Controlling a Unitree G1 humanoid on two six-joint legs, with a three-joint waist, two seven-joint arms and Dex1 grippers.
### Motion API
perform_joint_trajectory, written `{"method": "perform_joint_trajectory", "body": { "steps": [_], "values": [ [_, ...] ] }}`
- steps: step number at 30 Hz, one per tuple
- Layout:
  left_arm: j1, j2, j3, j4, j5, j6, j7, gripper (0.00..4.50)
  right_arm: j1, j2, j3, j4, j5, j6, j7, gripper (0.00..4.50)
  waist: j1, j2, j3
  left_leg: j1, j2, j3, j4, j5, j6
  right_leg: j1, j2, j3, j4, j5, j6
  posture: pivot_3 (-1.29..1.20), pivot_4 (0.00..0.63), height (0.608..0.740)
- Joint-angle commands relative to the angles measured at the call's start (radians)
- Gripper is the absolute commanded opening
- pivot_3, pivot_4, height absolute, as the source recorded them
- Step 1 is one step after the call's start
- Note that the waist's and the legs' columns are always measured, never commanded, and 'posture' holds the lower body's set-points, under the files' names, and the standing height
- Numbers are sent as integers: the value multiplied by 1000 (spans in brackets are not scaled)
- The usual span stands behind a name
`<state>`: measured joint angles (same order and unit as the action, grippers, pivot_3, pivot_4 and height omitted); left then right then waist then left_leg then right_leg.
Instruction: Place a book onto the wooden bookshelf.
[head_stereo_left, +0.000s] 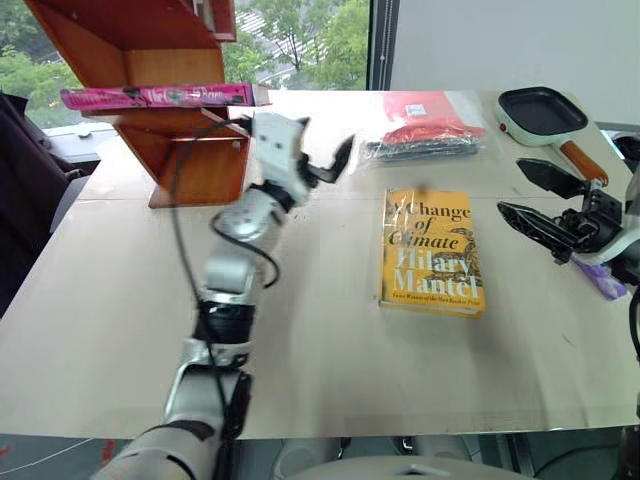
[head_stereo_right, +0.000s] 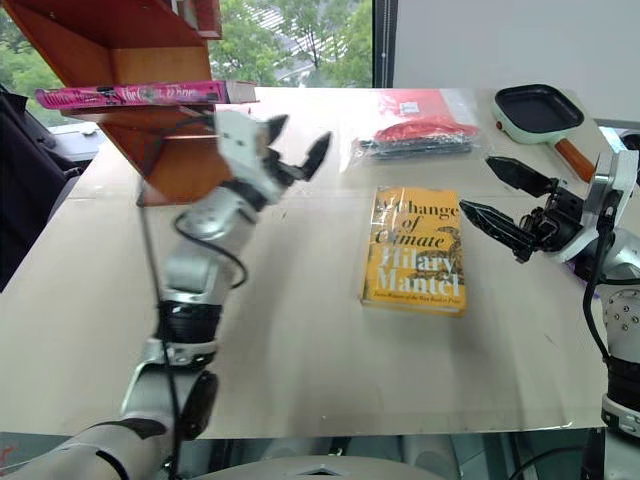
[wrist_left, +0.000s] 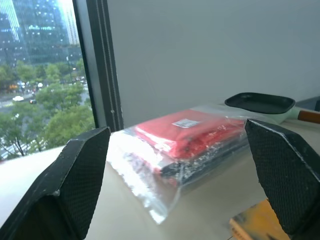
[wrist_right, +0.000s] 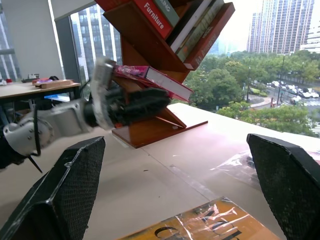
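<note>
Already the pink book (head_stereo_left: 155, 96) lies flat on a ledge of the wooden bookshelf (head_stereo_left: 190, 150) at the table's (head_stereo_left: 300, 370) far left corner; the left gripper (head_stereo_left: 325, 160) and right gripper (head_stereo_right: 495, 195) both gape empty.

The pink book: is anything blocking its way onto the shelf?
Nothing visible. The pink book already lies flat on a ledge of the bookshelf. The left gripper is open beside the bookshelf, holding nothing.

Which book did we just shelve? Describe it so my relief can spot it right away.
Find the wooden bookshelf at the table's far left corner. On its flat ledge lies the book, thin and magenta-pink, unlike the yellow Hilary Mantel book lying mid-table.
</note>
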<state>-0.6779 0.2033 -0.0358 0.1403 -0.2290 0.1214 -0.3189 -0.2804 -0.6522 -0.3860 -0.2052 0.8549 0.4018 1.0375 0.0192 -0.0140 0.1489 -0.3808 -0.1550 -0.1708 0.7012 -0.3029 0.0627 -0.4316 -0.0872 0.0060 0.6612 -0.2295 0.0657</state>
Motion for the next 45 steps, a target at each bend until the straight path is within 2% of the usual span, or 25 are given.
{"method": "perform_joint_trajectory", "body": {
  "steps": [1, 3, 6, 8, 9, 10, 13, 14, 21, 29, 32, 36, 38, 39, 41, 44, 45],
  "values": [
    [-98, -73, 6, 166, 84, -165, 93, 4414, 20, -7, -41, -59, 9, -21, -25, 4500, 1, 0, 0, 0, 0, 0, 0, 0, 0, 0, 0, 0, 0, 0, 0, 0, 150, 720],
    [-132, -95, -2, 248, 103, -223, 75, 4414, 26, -6, -42, -69, 11, -20, -35, 4500, -1, 0, 0, 0, 0, 0, 0, 0, 0, 0, 0, 0, 0, 0, 0, 0, 150, 720],
    [-186, -102, 11, 358, 179, -300, 176, 3604, 30, -5, -45, -80, 13, -20, -50, 4500, -5, 0, 0, 0, 0, 1, 0, 0, 0, 0, 0, 1, 1, 0, 0, 0, 150, 720],
    [-230, -100, 24, 451, 223, -351, 254, 2603, 33, -5, -45, -83, 14, -21, -55, 4500, -5, 0, 0, 0, 0, 1, 0, 0, 0, -1, 0, 2, 1, 0, 0, 0, 150, 720],
    [-252, -94, 26, 496, 246, -377, 292, 2293, 35, -4, -44, -84, 14, -22, -56, 4500, -3, 0, 0, 0, 0, 1, 0, 0, 0, -1, 0, 1, 1, 0, 0, 0, 150, 720],
    [-276, -91, 30, 540, 262, -399, 323, 1650, 36, -4, -44, -83, 13, -22, -57, 4500, -2, 0, 0, 0, 0, 1, 0, 0, 0, -1, 0, 1, 1, 0, 0, 0, 150, 720],
    [-344, -73, 46, 646, 300, -457, 408, 169, 36, -4, -46, -84, 15, -22, -58, 4500, -2, 0, 0, 0, 0, 1, 0, 0, 0, -1, 0, 1, 1, 0, 1, 0, 150, 720],
    [-362, -61, 55, 672, 313, -469, 447, 75, 36, -4, -46, -82, 15, -23, -58, 4500, -2, 0, 0, -1, 0, 1, 0, 0, 0, -1, 0, 1, 1, 0, 1, 0, 150, 720],
    [-382, 13, 101, 711, 375, -501, 657, 75, 29, -7, -45, -80, 26, -23, -55, 4500, -4, 0, 0, 0, 0, 1, 0, 0, 0, -1, 0, 2, 1, 0, 1, 0, 150, 720],
    [-356, 71, 123, 661, 423, -486, 777, 75, 7, -6, -36, -74, 86, 8, -40, 4500, -10, 0, 0, 0, 0, 1, 0, 0, 0, -1, 1, 3, 1, 0, 1, 0, 150, 720],
    [-347, 72, 114, 653, 432, -470, 768, 75, -13, -6, -24, -69, 109, 29, -37, 4500, -13, 0, 0, 0, 0, 2, -1, 0, 0, -3, 1, 4, 2, 0, 1, 0, 150, 720],
    [-310, 48, 98, 601, 394, -476, 657, 75, -24, -5, -12, -60, 94, 28, -33, 4500, -18, 0, 0, 0, 0, 2, -1, 0, 0, -4, 1, 5, 2, 0, 1, 0, 150, 720],
    [-260, 14, 66, 482, 241, -508, 388, 75, -8, -10, -2, -58, 69, 21, -24, 4500, -15, 0, 0, -1, 0, 2, -1, 0, 0, -4, 1, 4, 2, 0, 1, 0, 150, 720],
    [-241, 8, 53, 439, 203, -515, 309, 75, 0, -13, 0, -59, 61, 18, -20, 4500, -12, 0, 0, -1, 0, 2, -1, 0, 0, -4, 1, 4, 2, 0, 1, 0, 150, 720],
    [-162, 36, 16, 303, 169, -478, 182, 75, 37, -20, 7, -55, 24, -2, 3, 4500, -4, 0, 0, -2, 0, 2, -1, 0, 0, -4, 0, 3, 1, 0, 1, 0, 150, 720],
    [-2, 102, 11, 73, 54, -315, 3, 75, 112, -23, 15, -20, -64, -65, 33, 4500, -8, 0, -1, -3, 0, 2, -1, 0, 0, -5, 0, 3, 1, 0, 1, 0, 150, 720],
    [51, 132, 17, -1, 32, -255, -28, 304, 136, -21, 16, -4, -103, -102, 36, 4500, -13, 0, -1, -3, 0, 2, -1, 0, 0, -6, 0, 4, 1, 0, 1, 0, 150, 720]
  ]
}}
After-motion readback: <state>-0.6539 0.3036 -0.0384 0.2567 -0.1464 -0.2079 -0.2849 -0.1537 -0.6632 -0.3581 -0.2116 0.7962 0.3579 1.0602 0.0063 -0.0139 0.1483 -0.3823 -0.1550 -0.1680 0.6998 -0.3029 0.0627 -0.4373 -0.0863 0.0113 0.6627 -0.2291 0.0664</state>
